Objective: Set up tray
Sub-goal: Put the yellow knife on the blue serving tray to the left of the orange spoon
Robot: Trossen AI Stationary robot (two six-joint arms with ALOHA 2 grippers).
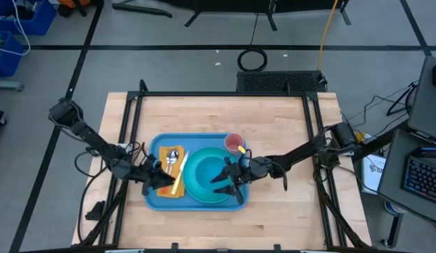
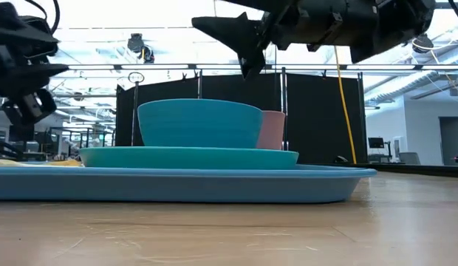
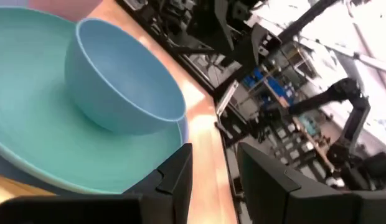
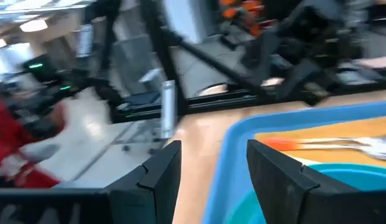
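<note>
The light-blue tray (image 1: 156, 198) lies left of the middle of the table. On it are a round teal plate (image 1: 197, 184), a blue bowl (image 2: 199, 123) resting by its base on the plate, a pink cup (image 1: 233, 143) at the tray's far right corner, and an orange napkin (image 1: 170, 176) with silver cutlery (image 1: 173, 156) on top. My left gripper (image 1: 162, 181) hovers open over the napkin at the tray's left side. My right gripper (image 1: 225, 184) hangs open above the bowl's right part.
Bare wooden tabletop (image 1: 218, 116) surrounds the tray on all sides, widest toward the right edge. Black frame rails (image 1: 313, 126) run along the table's left and right sides. Beyond the table stand cables, a dark partition and desks with equipment.
</note>
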